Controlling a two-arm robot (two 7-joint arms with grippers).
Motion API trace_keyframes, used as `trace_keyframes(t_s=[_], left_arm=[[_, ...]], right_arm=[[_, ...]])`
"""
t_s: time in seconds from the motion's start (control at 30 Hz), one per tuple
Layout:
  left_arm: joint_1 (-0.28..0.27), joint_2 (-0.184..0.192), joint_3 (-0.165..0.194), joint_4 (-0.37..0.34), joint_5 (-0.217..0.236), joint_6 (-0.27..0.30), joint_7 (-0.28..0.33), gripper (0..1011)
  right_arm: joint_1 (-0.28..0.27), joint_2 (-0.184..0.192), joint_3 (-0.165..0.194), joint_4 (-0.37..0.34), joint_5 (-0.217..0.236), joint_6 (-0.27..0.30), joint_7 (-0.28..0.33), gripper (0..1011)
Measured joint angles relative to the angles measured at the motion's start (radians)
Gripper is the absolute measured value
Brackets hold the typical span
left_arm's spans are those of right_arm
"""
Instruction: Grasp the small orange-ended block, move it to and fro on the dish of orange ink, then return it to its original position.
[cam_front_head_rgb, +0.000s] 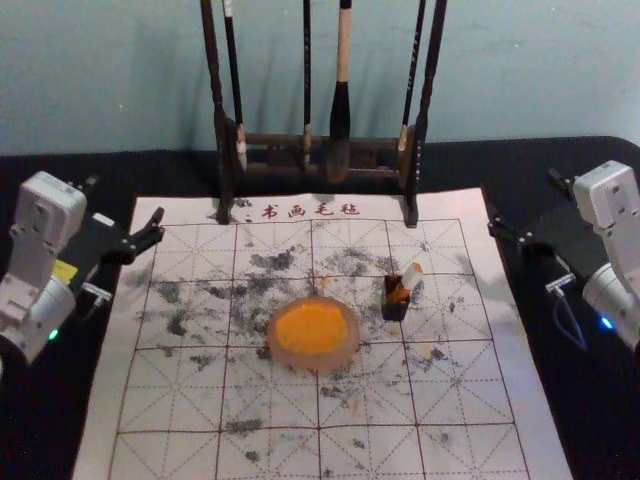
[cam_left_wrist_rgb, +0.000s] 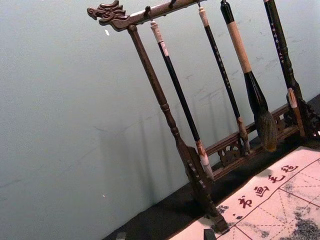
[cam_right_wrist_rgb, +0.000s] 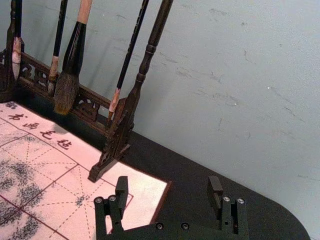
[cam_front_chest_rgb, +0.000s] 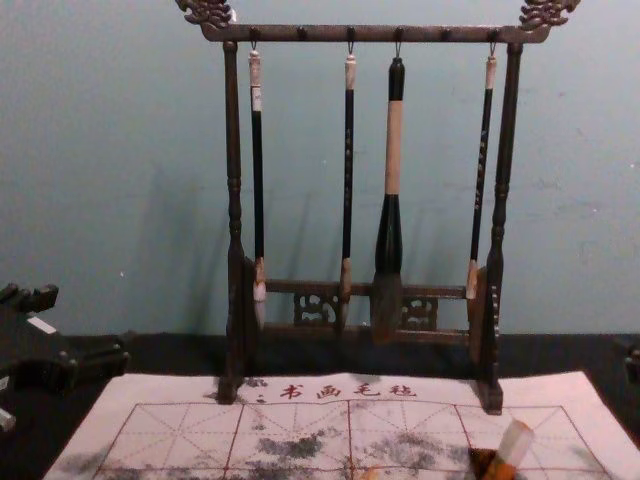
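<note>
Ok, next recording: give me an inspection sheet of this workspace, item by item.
Surface: dark table; gridded white mat with dark smudges, a few orange marks.
Job's things: dish of orange ink on the mat; orange-ended block leaning in a small dark holder, right of the dish.
Clutter: rack with four hanging brushes, beyond the dish.
Grippers: left and right both open, holding nothing, near the mat's far corners.
Cables: thin loop by the right wrist.
Surroundings: scuffed pale wall behind.

Orange ink (cam_front_head_rgb: 312, 328), pinkish dish (cam_front_head_rgb: 312, 363); pale mat (cam_front_head_rgb: 536, 440) gridded red, smudged black; 1 black-and-tan brush (cam_front_chest_rgb: 393, 150).
</note>
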Motion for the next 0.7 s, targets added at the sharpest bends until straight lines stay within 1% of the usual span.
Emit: trace_keyframes(t_s=[0.7], left_arm=[[0.000,0.000,0.000,0.000,0.000,0.000,0.000,1001]], right_arm=[[0.000,0.000,0.000,0.000,0.000,0.000,0.000,1003]])
